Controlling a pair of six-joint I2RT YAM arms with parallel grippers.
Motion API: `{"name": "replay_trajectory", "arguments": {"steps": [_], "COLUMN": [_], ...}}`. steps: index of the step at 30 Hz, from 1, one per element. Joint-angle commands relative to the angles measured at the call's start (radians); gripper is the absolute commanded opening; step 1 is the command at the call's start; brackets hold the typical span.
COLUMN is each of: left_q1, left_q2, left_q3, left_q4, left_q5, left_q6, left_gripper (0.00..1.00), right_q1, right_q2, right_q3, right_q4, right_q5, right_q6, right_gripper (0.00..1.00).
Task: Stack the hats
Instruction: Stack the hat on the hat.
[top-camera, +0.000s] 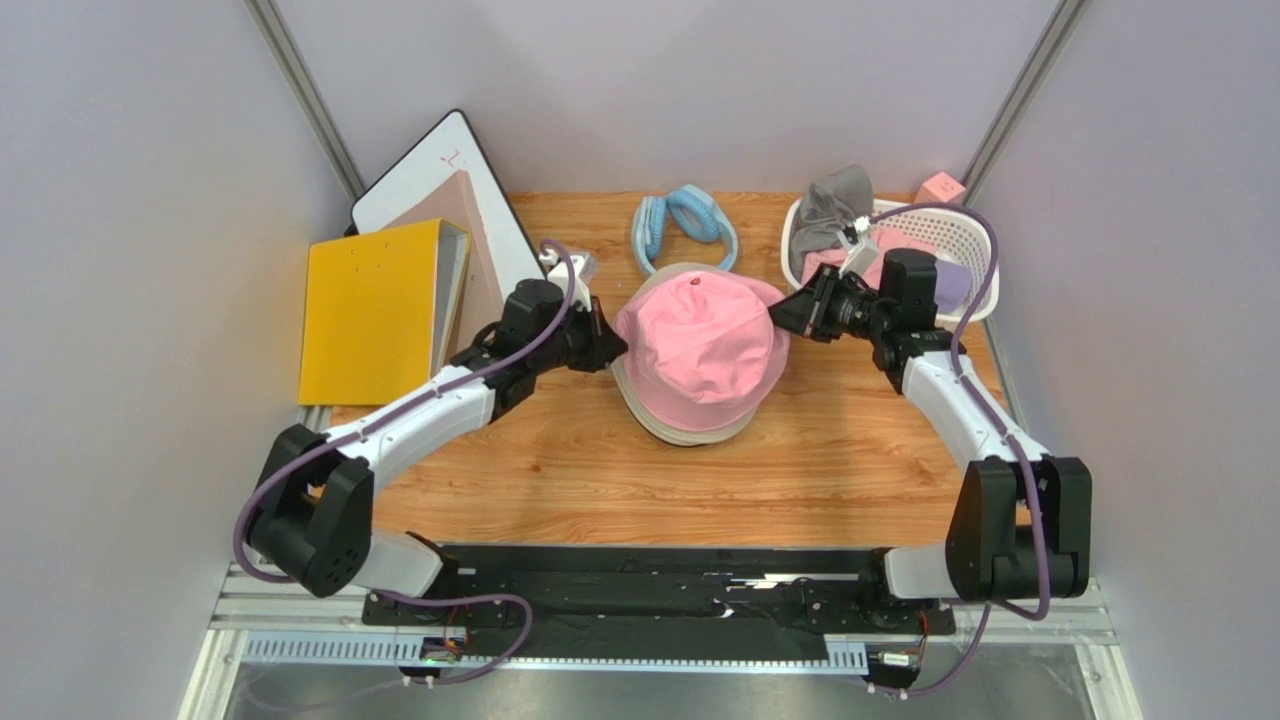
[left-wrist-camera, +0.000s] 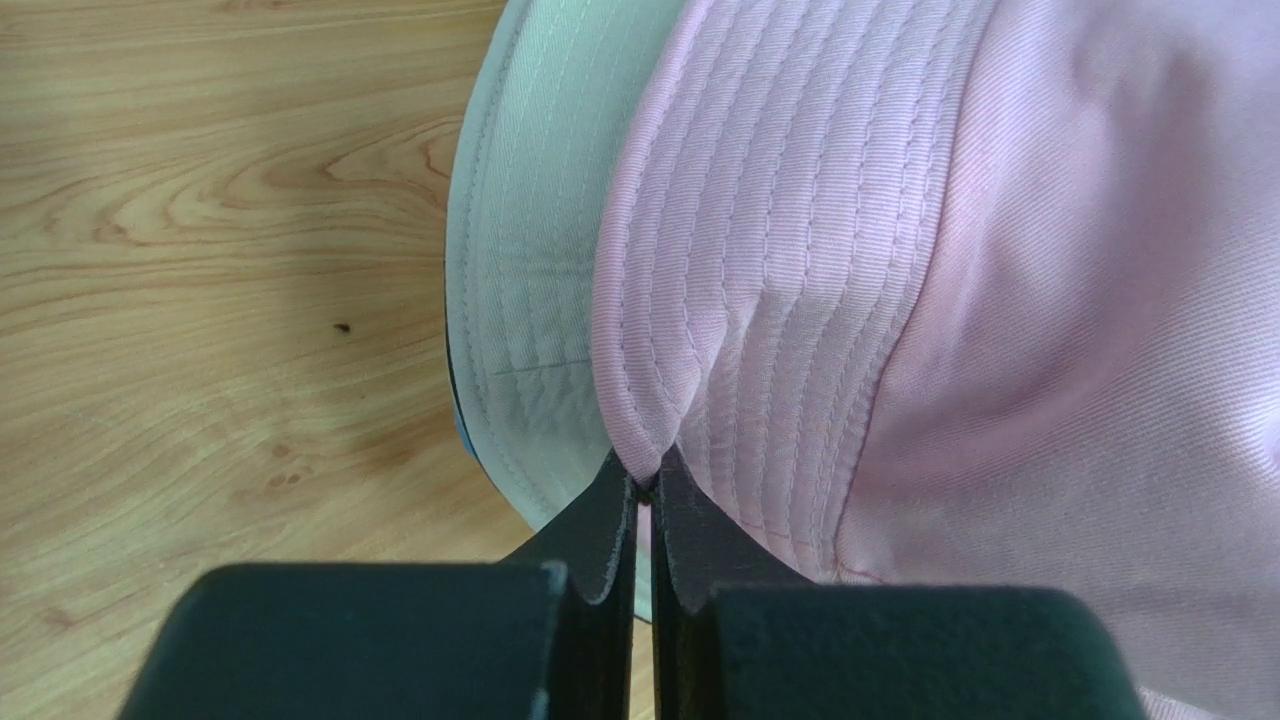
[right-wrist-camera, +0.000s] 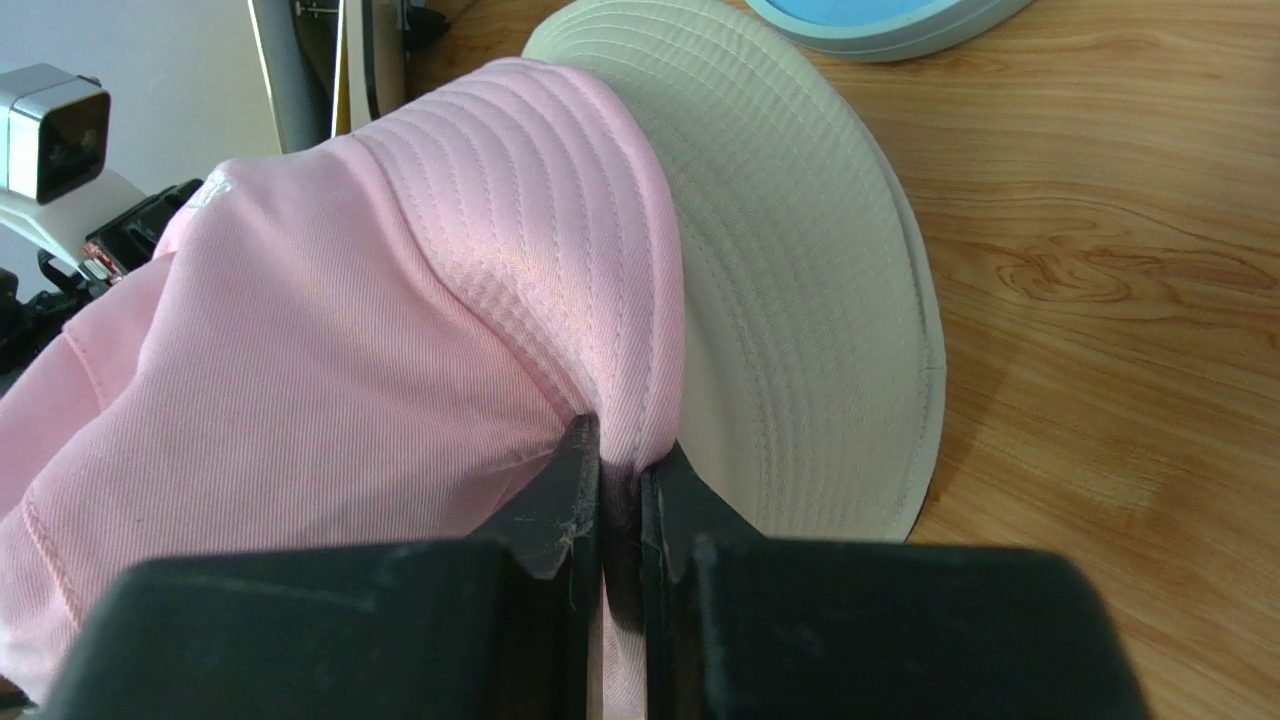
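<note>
A pink hat (top-camera: 699, 353) lies on top of a beige hat (top-camera: 676, 428) at the middle of the wooden table. My left gripper (top-camera: 609, 338) is shut on the left side of the pink hat's brim, and the fold of pink hat (left-wrist-camera: 902, 270) fabric sits pinched at the left gripper (left-wrist-camera: 643, 477) tips. My right gripper (top-camera: 789, 312) is shut on the opposite side of the brim; the pink hat (right-wrist-camera: 346, 330) runs down between the right gripper (right-wrist-camera: 619, 450) jaws. The beige hat (right-wrist-camera: 796, 300) brim pokes out below. A grey cloth (top-camera: 834, 210) hangs over the basket's rim.
A white basket (top-camera: 962, 225) at the back right holds more fabric, some of it lavender (top-camera: 950, 278). A light blue padded ring (top-camera: 684, 225) lies behind the hats. A yellow binder (top-camera: 376, 308) and a whiteboard (top-camera: 436, 173) lean at the left. Walls close in on both sides.
</note>
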Motion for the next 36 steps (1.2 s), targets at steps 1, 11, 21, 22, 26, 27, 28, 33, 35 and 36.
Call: {"name": "replay_trajectory", "arguments": {"steps": [1, 11, 21, 22, 26, 27, 28, 33, 35, 36], "left_q1": [0.028, 0.052, 0.054, 0.054, 0.054, 0.054, 0.054, 0.054, 0.054, 0.054], "left_q2": [0.044, 0.136, 0.195, 0.2, 0.203, 0.199, 0.196, 0.162, 0.15, 0.133], "left_q3": [0.02, 0.021, 0.009, 0.006, -0.015, -0.032, -0.043, -0.112, -0.14, -0.15], "left_q4": [-0.008, 0.007, 0.016, 0.016, 0.023, 0.024, 0.026, 0.041, 0.05, 0.056], "left_q5": [-0.031, -0.019, -0.039, -0.039, -0.056, -0.061, -0.065, -0.082, -0.073, -0.065], "left_q6": [0.01, 0.011, 0.023, 0.021, 0.02, 0.018, 0.02, 0.009, 0.006, -0.002], "left_gripper": [0.0, 0.0, 0.0, 0.0, 0.0, 0.0, 0.0, 0.0, 0.0, 0.0], "right_q1": [-0.003, 0.024, 0.056, 0.056, 0.059, 0.058, 0.061, 0.061, 0.061, 0.061], "right_q2": [0.056, 0.118, 0.185, 0.185, 0.176, 0.175, 0.172, 0.15, 0.138, 0.12], "right_q3": [0.006, 0.028, 0.003, -0.003, -0.024, -0.029, -0.04, -0.067, -0.081, -0.087], "right_q4": [-0.038, -0.087, -0.095, -0.093, -0.103, -0.106, -0.109, -0.149, -0.159, -0.155], "right_q5": [0.151, 0.294, 0.429, 0.44, 0.484, 0.492, 0.513, 0.586, 0.606, 0.606], "right_q6": [0.002, 0.001, 0.002, 0.005, 0.004, 0.002, 0.001, -0.006, -0.006, -0.006], "right_gripper": [0.0, 0.0, 0.0, 0.0, 0.0, 0.0, 0.0, 0.0, 0.0, 0.0]}}
